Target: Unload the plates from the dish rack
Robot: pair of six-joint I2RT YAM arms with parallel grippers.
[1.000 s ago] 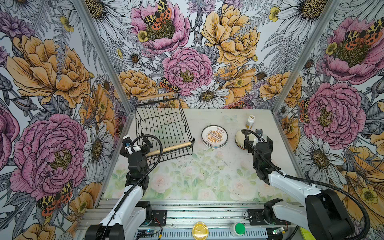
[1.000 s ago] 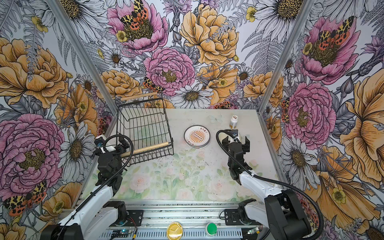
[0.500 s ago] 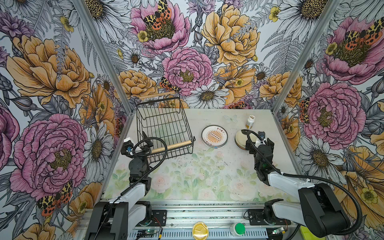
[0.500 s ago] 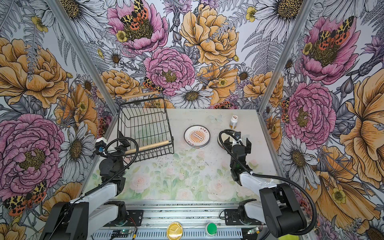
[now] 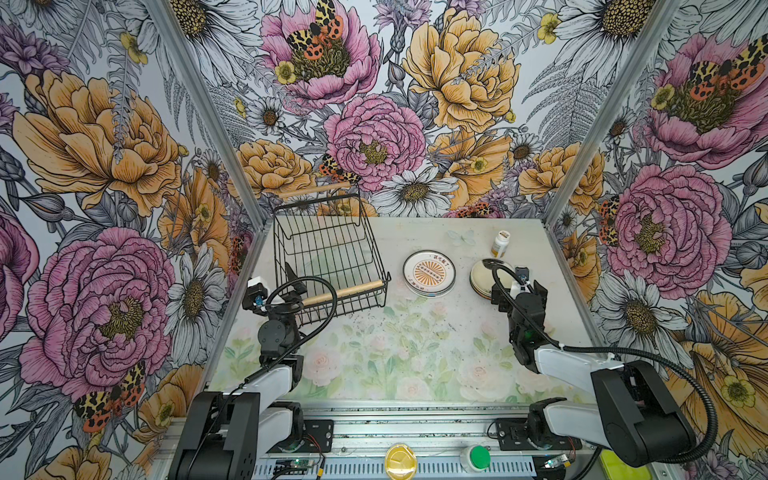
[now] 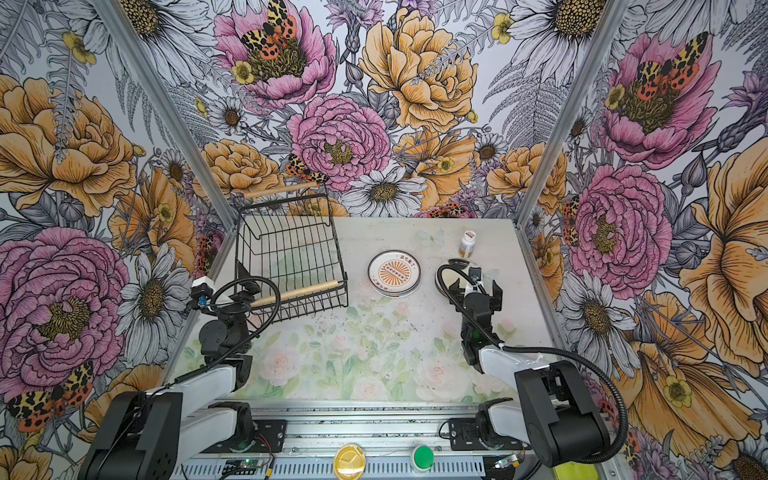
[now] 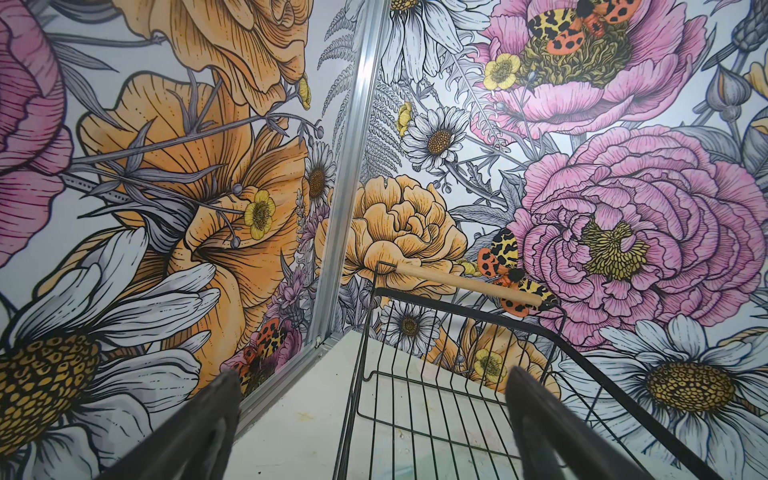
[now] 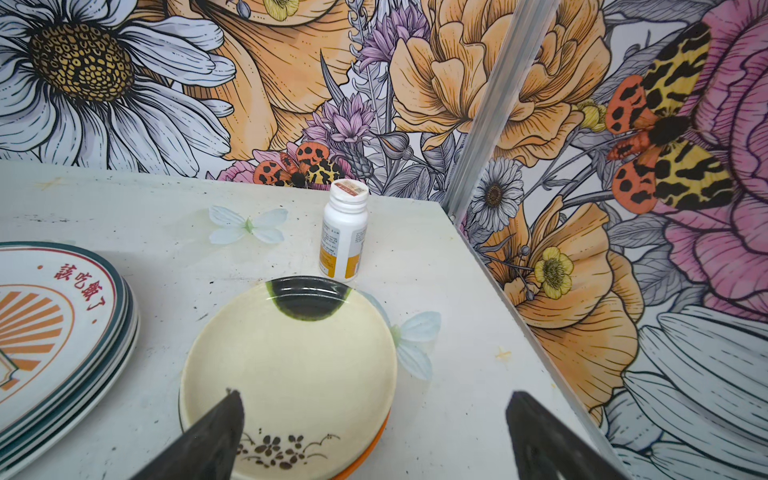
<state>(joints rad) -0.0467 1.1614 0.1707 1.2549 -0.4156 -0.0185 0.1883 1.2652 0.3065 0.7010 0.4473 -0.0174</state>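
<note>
Arms folded lower toward base. Empty dish rack point(image 5: 345, 291): table 11 o'clock, long axis 12–6, at 12 o'clock of released left gripper point(image 7: 372, 372). Released right gripper point(image 8: 374, 394): cream floral plates point(image 8: 291, 353) at 12, sunburst plates point(image 5: 429, 273) at 9.

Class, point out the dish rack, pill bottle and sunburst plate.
dish rack point(image 5: 361, 287), in a top view, wooden handle.
pill bottle point(image 8: 343, 237), right wrist view, white body.
sunburst plate point(image 5: 429, 272), in a top view, orange centre.

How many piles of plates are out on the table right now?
2. The sunburst pile sits just right of the dish rack; the cream floral pile sits further right, in front of the pill bottle. Plates lower in each pile are mostly hidden.
</note>
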